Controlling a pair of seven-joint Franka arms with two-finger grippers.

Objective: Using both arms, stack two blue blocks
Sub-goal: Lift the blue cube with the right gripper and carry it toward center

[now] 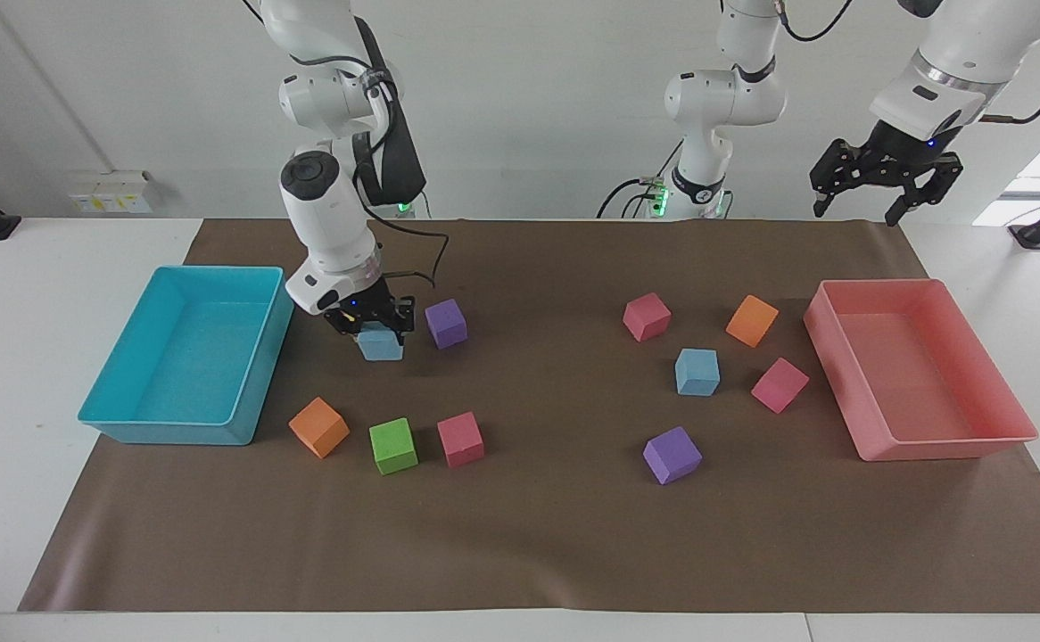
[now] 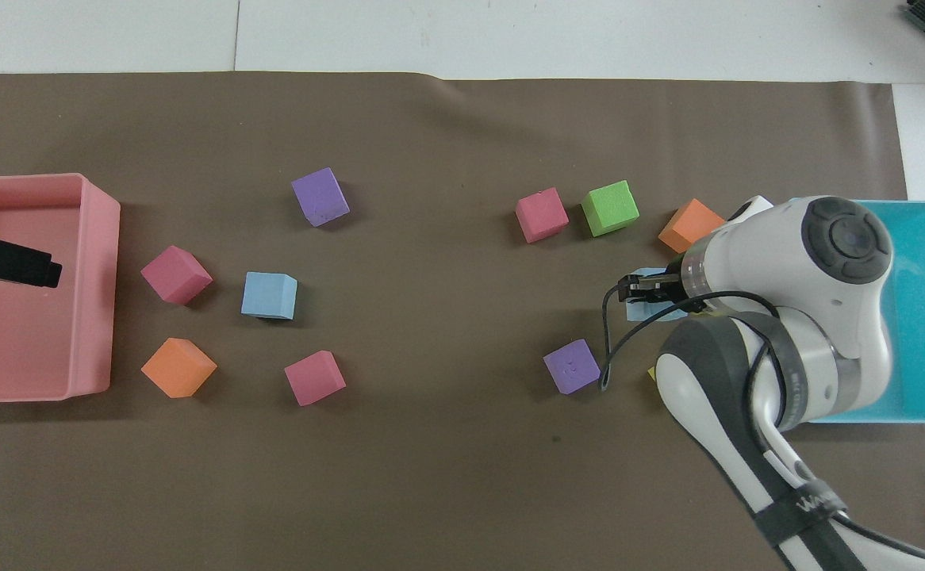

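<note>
The right pincer is clamped on a blue block, apparently lifted well clear of the table beside a purple cube. The second blue block sits among cubes near the pink tray. The left pincer waits with fingers apart, over that tray's end.

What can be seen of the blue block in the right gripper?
The blue block is a small light sky-blue cube that looks like matte foam, with plain faces. The right gripper is shut on its upper part, fingers on two sides. It hangs roughly level, lifted off the brown mat, beside the purple block and the turquoise tray. In the overhead view only a sliver of it shows under the gripper. Nothing else touches it.
</note>
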